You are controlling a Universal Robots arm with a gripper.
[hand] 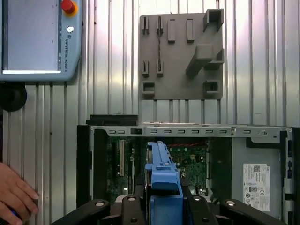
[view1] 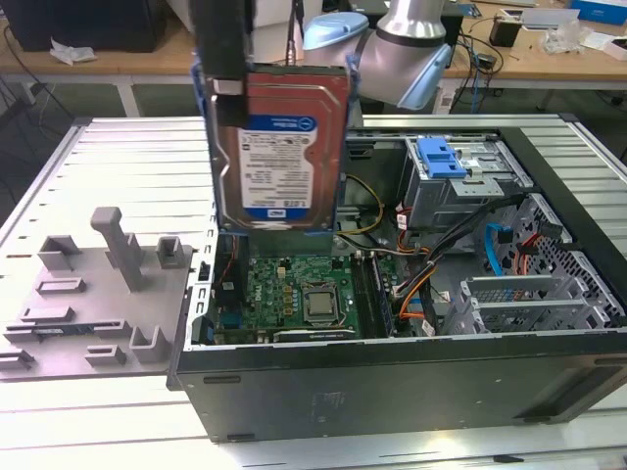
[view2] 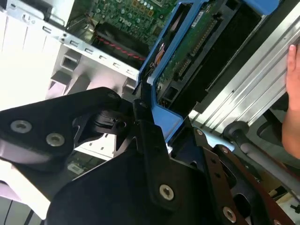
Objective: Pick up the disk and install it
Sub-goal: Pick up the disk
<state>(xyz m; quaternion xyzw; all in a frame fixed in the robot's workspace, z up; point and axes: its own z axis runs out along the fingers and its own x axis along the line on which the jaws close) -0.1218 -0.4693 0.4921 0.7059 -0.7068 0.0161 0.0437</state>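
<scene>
Black jaws clamp one disk (view1: 284, 147) upright above one open computer case (view1: 392, 392).

The flat red metal disk (view1: 284, 108) has a white-and-blue label (view1: 277, 166) with tiny print. A white sticker (hand: 256, 180) with small print sits on the black computer case (hand: 187, 131). Small letters run down the blue-grey control tablet (hand: 40, 47).

The exterior view looks down slantwise into the open computer case (view1: 392, 392) from close by. The first wrist view stares straight down on it; the second hugs the disk (view2: 187, 51). All three catch the green motherboard (view1: 294, 284).
</scene>
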